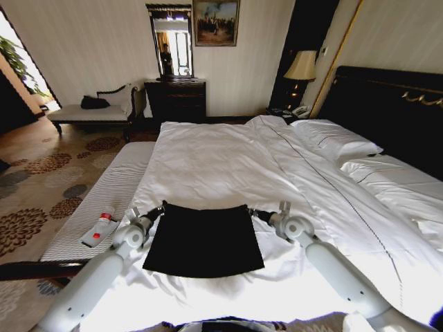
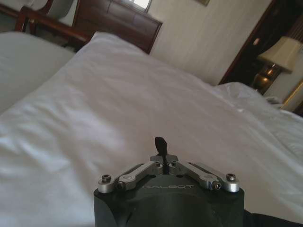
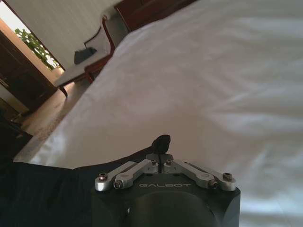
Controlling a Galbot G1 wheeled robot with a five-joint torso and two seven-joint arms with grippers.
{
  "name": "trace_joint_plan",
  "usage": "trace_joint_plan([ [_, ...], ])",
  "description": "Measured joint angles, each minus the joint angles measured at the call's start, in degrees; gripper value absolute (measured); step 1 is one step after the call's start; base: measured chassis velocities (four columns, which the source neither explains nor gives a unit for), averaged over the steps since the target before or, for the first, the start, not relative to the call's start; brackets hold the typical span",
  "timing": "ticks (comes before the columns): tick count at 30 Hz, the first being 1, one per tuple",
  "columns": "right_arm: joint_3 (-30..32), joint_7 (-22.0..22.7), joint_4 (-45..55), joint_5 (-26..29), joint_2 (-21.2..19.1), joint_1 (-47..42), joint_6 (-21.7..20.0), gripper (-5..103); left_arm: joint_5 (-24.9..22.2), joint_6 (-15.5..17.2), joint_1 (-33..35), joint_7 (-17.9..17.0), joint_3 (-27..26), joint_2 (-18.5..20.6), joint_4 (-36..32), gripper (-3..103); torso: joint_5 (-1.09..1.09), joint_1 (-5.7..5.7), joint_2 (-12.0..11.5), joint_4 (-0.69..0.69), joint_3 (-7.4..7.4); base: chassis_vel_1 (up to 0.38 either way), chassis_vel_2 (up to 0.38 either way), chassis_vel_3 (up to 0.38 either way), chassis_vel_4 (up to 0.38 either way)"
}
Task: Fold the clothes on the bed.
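So the bed point(image 1: 228, 166) takes up most of the room here, white duvet spread pretty flat, pillows up by the dark headboard point(image 1: 387, 111). Loads of bare duvet beyond the shirt toward the head end, so plenty of space to swing fabric forward. The tighter side is the robot's left, where the duvet drops off to a striped bench point(image 1: 104, 207) with a small bottle and card on it. The near edge of the bed is close too, right under the arms.

The black T-shirt point(image 1: 204, 241) hangs between the two tools near the foot of the bed as a squarish dark panel. No sleeves sticking out, so I'd guess it's mid-fold, maybe halfway, with at least one more fold left.

Left tool point(image 1: 158, 209) sits at the shirt's far left corner, right tool point(image 1: 253, 211) at the far right corner. In both wrist views the fingers look pressed together with no gap. Each seems pinched on a corner of the shirt, though the cloth between the tips is hard to make out.

Next move probably needs both arms to go evenly so the far edge stays straight and the corners land square
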Motion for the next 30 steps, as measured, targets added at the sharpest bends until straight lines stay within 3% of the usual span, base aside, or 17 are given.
trace_joint_plan([
  [11, 5.72, 4.36, 9.49, 3.10, -4.06, 0.94, 2.26, 0, 1.42, -4.59, -0.25, -1.07, -4.60, 3.77, -9.64, 1, 0.01, 0.00, 0.00, 0.01, 0.00, 0.000, 0.000, 0.000, 0.000],
  [18, 15.60, 6.06, 19.07, 6.12, -5.84, 0.03, 4.19, 0, 2.37, -7.34, 3.75, -0.23, -13.93, 5.61, -17.96, 1, 0.01, 0.00, 0.00, -0.01, -0.01, 0.000, 0.000, 0.000, 0.000],
  [22, 17.48, 6.69, 22.25, 6.66, -6.67, -1.42, 4.24, 0, 4.83, -8.20, 6.19, 1.28, -15.90, 6.25, -21.49, 1, 0.00, 0.00, 0.00, 0.00, 0.00, 0.000, 0.000, 0.000, 0.000],
  [30, 20.23, 8.70, 26.23, 9.85, -8.53, -2.54, 3.96, 0, 3.87, -8.00, 8.43, -0.17, -19.00, 6.83, -25.94, 1, 0.00, 0.00, 0.00, -0.01, 0.00, 0.000, 0.000, 0.000, 0.000],
])
